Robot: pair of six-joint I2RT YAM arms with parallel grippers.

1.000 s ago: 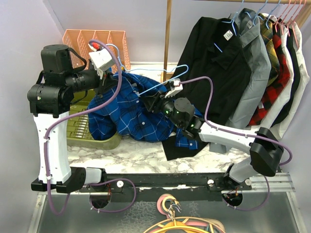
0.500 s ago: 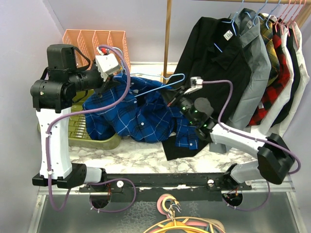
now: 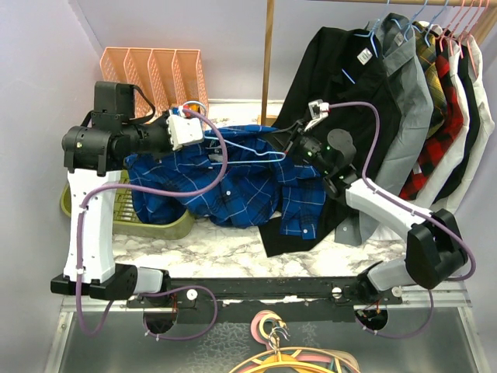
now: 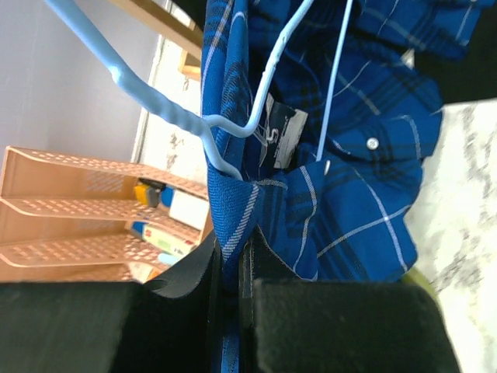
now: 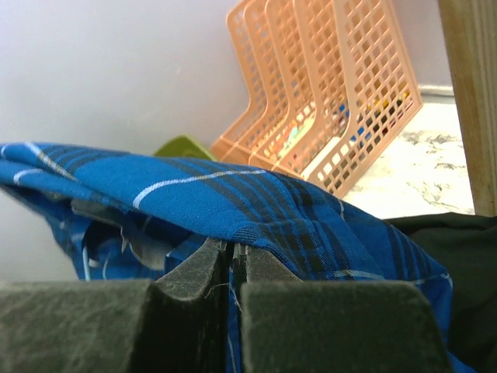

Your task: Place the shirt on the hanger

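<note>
We see the left end effector (image 3: 206, 144) raised above the marble desk (image 3: 233, 242), its fingers (image 4: 203, 268) clenched on a fold of the blue plaid shirt (image 3: 233, 180). In the left wrist view the fabric runs straight down into the narrow slit between them. The right end effector (image 3: 278, 142) is at the shirt's opposite, right-hand edge. Its fingers (image 5: 198, 272) are pressed nearly together and pinch the hem that drapes across their tips.

Between the two grips the shirt hangs spread out in the air. Its lower part sags toward the desk and over the rim of an olive-green basket (image 3: 159, 225).

The light-blue wire hanger (image 3: 250, 149) lies across the top of the shirt between the two end effectors. In the left wrist view the hanger's twisted neck (image 4: 175, 116) sits against the collar, just beside the neck label (image 4: 284, 140), and one thin wire runs down inside the garment.

Behind the left arm stands an orange file rack (image 3: 154, 68). A wooden post (image 3: 269, 54) rises behind the right end effector. To its right a black shirt (image 3: 349, 101), a grey shirt (image 3: 411, 101) and a red-black plaid shirt (image 3: 446, 116) hang on a rail.
</note>
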